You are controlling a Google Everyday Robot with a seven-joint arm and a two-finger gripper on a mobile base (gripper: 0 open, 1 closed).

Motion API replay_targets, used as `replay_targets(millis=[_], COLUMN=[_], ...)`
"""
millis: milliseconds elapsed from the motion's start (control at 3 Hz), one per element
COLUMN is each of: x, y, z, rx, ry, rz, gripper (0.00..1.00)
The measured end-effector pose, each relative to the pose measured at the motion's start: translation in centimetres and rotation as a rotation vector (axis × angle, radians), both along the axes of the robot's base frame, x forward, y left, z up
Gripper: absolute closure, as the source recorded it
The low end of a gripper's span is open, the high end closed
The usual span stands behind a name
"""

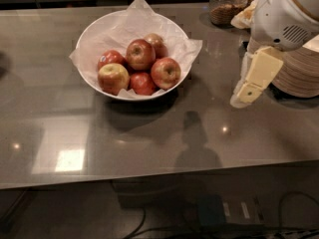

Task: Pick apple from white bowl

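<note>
The white bowl, lined with crinkled white paper, stands on the grey counter at the back left and holds several apples. The red-orange apple with pale yellow streaks around its stem dimple lies at the bowl's right side. A mostly yellow-green apple lies at the front left, with a small all-red apple between the two. My gripper hangs from the white arm at the right. It points down at the counter, to the right of the bowl and clear of it, and holds nothing.
A stack of beige paper bowls stands right behind the gripper at the right edge. A glass jar with brown contents stands at the back right. The counter's front edge runs across the lower part of the view.
</note>
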State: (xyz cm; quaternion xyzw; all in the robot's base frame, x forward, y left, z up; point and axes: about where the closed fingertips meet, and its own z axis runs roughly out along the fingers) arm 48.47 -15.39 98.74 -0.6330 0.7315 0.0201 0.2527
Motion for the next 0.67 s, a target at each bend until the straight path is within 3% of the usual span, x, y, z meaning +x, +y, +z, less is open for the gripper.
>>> replay_targets(millis=[333, 667], x=[2.7, 4.2], y=[5.6, 9.3], z=[0.9, 0.8], rx=[0.153, 0.231], ry=[-0.011, 0.001], rz=[0.085, 0.143], gripper=[0.00, 0.16])
